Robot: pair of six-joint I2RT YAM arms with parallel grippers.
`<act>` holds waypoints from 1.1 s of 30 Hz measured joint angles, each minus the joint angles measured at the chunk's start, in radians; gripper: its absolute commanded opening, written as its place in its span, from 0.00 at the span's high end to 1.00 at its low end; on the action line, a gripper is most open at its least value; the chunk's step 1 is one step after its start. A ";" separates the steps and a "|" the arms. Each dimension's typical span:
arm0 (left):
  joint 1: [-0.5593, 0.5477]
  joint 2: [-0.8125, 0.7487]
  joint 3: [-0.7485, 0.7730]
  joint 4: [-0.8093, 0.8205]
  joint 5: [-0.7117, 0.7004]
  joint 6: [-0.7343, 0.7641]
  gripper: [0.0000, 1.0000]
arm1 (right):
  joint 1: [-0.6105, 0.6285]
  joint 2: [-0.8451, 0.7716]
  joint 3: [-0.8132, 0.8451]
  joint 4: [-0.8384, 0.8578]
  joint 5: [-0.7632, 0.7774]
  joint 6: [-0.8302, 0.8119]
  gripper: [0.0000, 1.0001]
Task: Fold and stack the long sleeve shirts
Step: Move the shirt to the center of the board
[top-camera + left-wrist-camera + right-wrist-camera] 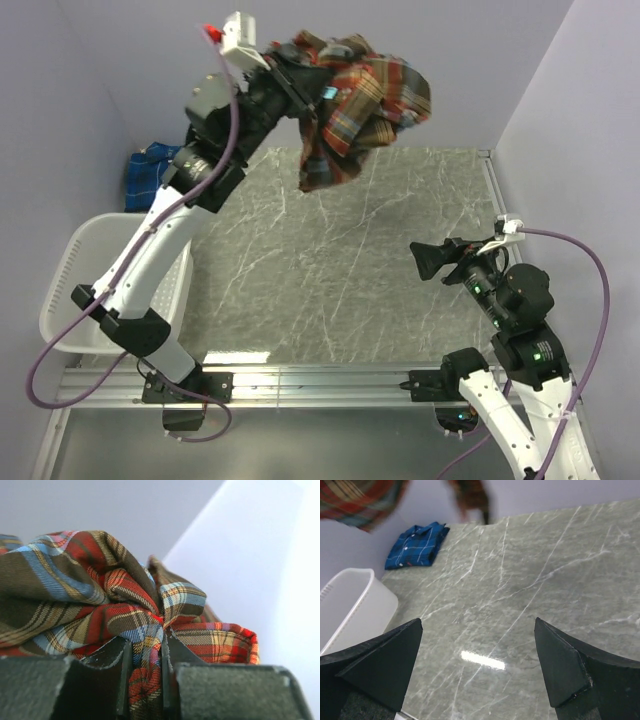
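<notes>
My left gripper (308,88) is raised high over the far side of the table, shut on a bunch of the red-orange plaid shirt (360,105). The shirt hangs crumpled from it, clear of the table. In the left wrist view the same gripper (146,667) pinches a thick fold of the red plaid shirt (100,595) between both fingers. The blue plaid shirt (417,545) lies folded at the far left corner; in the top view this blue shirt (148,172) is partly hidden behind the left arm. My right gripper (428,262) hovers open at the right, and in its own view the right gripper (477,667) holds nothing.
A white slotted basket (75,290) stands at the table's left edge, and its rim (345,595) shows in the right wrist view. The grey marbled tabletop (340,270) is walled at the back and on both sides.
</notes>
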 measured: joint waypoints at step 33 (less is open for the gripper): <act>-0.002 -0.238 -1.266 -0.048 0.011 -0.175 0.17 | 0.213 0.637 0.002 0.030 -0.003 0.046 0.16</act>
